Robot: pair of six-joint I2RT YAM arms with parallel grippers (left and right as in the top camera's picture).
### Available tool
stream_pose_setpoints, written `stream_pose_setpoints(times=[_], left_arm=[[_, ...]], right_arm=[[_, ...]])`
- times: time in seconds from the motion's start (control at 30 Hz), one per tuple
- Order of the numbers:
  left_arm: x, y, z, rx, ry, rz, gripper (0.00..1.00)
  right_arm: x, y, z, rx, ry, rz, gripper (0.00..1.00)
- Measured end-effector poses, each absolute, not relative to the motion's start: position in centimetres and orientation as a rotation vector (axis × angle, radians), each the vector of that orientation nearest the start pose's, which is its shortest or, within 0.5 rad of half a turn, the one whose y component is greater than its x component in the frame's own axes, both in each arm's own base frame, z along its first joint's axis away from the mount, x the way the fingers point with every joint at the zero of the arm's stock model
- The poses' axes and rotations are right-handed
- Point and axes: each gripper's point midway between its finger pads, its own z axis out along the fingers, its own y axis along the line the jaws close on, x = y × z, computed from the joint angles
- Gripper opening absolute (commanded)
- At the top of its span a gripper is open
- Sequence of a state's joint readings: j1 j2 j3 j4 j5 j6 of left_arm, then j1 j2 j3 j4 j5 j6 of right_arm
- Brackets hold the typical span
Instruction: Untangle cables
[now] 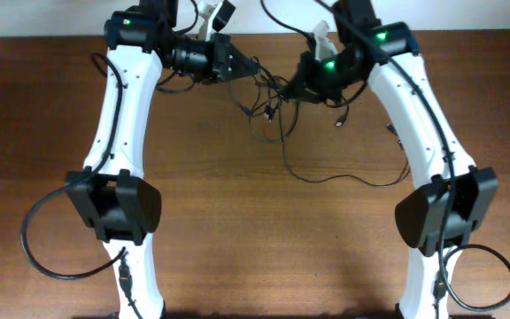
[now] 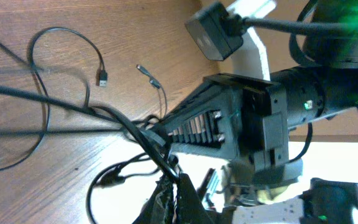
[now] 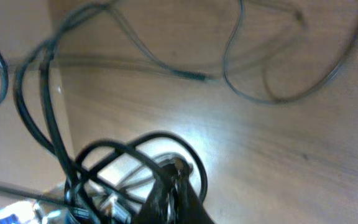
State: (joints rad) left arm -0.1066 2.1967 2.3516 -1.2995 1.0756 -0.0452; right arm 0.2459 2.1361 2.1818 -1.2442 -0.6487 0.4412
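Two-tone machinery: the left arm and right arm wear glossy white shells over black joints, with green lamps glowing behind the wrists. The right gripper is black, its ribbed finger studded with screws. A boxy black camera sits on a white bracket above it.

Blurry here: thin black flexible cables coil in loops around the dark right end effector, whose fingers are pressed together on them. More strands trail loosely across the brown wooden counter.
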Motion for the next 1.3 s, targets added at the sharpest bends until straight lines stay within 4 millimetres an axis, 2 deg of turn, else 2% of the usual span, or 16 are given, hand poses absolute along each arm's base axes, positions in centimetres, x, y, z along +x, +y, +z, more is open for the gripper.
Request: stream_pose_setpoints(times=[0.03, 0.07, 0.1, 0.17, 0.2, 0.23, 0.27, 0.33, 0.43, 0.53, 0.67, 0.73, 0.77, 0.93, 1.1, 1.3], left_arm=[[45.5, -19.3, 28.2, 0.354, 2.401, -1.523, 0.00], [46.2, -18.1, 28.8, 0.338, 2.357, -1.538, 0.00], [47.3, -14.8, 29.7, 0.273, 2.311, -1.516, 0.00], [48.9, -8.2, 29.9, 0.117, 2.270, -1.453, 0.00], [49.0, -7.3, 30.0, 0.096, 2.265, -1.445, 0.00], [48.9, -7.7, 30.0, 0.105, 2.265, -1.452, 0.00], [48.8, -8.3, 30.1, 0.121, 2.266, -1.462, 0.00], [48.4, -10.3, 30.1, 0.167, 2.276, -1.482, 0.00], [47.3, -15.3, 29.4, 0.285, 2.332, -1.478, 0.00], [45.9, -19.2, 29.1, 0.386, 2.360, -1.493, 0.00], [44.9, -21.7, 29.0, 0.452, 2.372, -1.508, 0.00], [44.4, -22.4, 29.3, 0.474, 2.359, -1.545, 0.00], [44.3, -22.5, 29.5, 0.477, 2.352, -1.558, 0.00], [43.9, -22.5, 29.5, 0.506, 2.343, -1.566, 0.00], [43.9, -22.5, 29.5, 0.514, 2.339, -1.564, 0.00], [43.7, -22.5, 29.4, 0.507, 2.350, -1.568, 0.00]], right_arm=[[44.0, 20.5, 21.3, 0.137, 2.834, 1.060, 0.04], [43.0, 16.8, 19.1, 0.238, 2.944, 0.851, 0.04], [43.3, 12.5, 17.0, 0.361, 2.994, 0.677, 0.04], [43.6, 7.0, 15.5, 0.485, 3.014, 0.454, 0.04], [43.7, 5.7, 15.3, 0.482, 3.012, 0.392, 0.09], [44.2, 6.7, 15.7, 0.373, 2.992, 0.485, 0.29], [44.5, 7.6, 16.0, 0.306, 2.973, 0.558, 0.39], [44.9, 11.9, 17.9, 0.098, 2.880, 0.883, 0.54], [45.5, 18.5, 21.2, -0.083, 2.698, 1.237, 0.54], [45.8, 22.0, 22.9, -0.070, 2.636, 1.371, 0.55], [45.7, 23.1, 22.4, 0.029, 2.684, 1.345, 0.55], [45.4, 22.5, 20.7, 0.160, 2.780, 1.199, 0.71], [45.5, 22.2, 20.5, 0.196, 2.786, 1.174, 0.72], [47.0, 17.1, 19.8, 0.406, 2.786, 1.103, 0.76], [44.7, 20.8, 16.0, 0.237, 2.897, 1.194, 0.71], [43.3, 23.7, 16.3, 0.075, 2.903, 1.233, 0.65]])
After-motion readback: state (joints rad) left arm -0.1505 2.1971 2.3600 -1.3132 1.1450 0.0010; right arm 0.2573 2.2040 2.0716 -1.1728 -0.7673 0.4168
